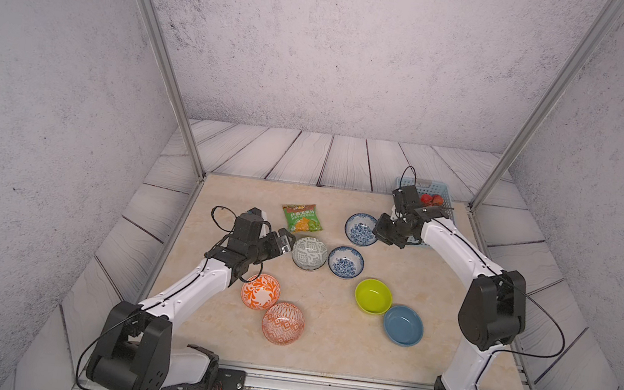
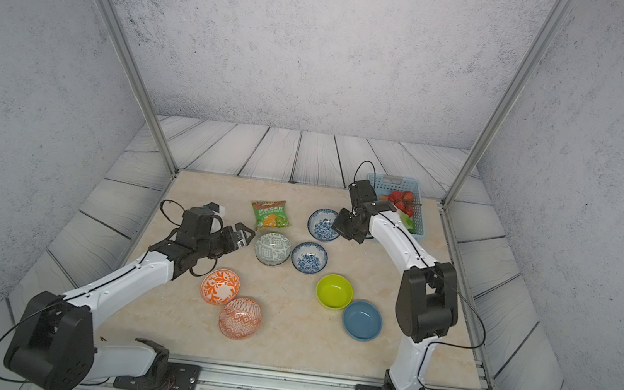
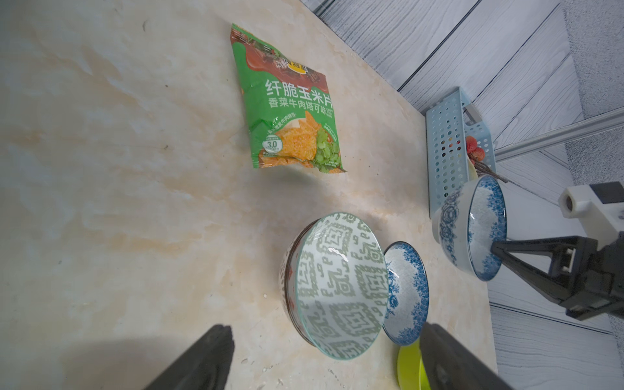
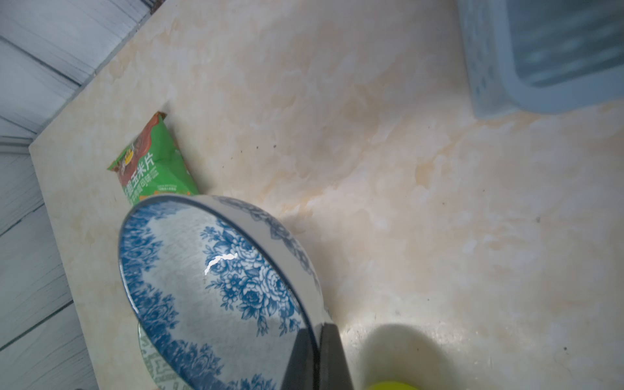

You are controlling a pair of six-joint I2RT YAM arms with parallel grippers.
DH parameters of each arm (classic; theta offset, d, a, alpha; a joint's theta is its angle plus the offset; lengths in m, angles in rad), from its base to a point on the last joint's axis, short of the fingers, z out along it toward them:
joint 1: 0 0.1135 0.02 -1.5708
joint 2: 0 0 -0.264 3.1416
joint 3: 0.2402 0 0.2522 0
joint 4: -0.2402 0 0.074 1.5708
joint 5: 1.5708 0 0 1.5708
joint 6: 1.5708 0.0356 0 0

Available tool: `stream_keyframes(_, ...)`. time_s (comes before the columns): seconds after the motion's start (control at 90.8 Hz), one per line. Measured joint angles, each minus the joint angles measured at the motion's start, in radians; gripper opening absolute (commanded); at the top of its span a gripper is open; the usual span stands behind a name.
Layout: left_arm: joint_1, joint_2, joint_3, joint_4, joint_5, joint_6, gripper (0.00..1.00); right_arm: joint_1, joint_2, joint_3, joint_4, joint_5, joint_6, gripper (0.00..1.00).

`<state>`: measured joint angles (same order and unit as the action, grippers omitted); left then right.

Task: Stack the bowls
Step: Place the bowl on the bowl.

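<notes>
As both top views show, your left tool [image 1: 287,241] stands wide beside the grey geometric bowl [image 1: 309,253]. Left wrist view: that bowl sits ahead of its fingers [image 3: 209,354]. Right wrist view: your right tool [image 4: 317,332] pinches the rim of a blue-white floral bowl [image 4: 219,277].

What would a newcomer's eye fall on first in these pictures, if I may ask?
Probably the right gripper, pinched shut on the rim of the far blue-white floral bowl near the light-blue basket. Next comes the left gripper, jaws wide open, pointing at the grey geometric bowl mid-table. The lime-green bowl, right beside the plain blue bowl nearer the robot, also stands out.
</notes>
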<state>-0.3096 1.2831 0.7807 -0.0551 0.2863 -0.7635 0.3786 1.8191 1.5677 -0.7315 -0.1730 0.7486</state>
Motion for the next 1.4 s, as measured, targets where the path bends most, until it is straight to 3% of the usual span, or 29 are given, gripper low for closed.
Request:
stream_keyframes(0.374,0.000,-0.053,-0.018,-0.027,0.007,0.000,0.97,0.090,-0.083,-0.161,0.009,-0.013,0.003,0.00)
stream_keyframes(1.398,0.000,-0.039,-0.019,-0.046,0.014,0.000,0.97,0.135,-0.049,-0.174,0.033,-0.007,0.006,0.00)
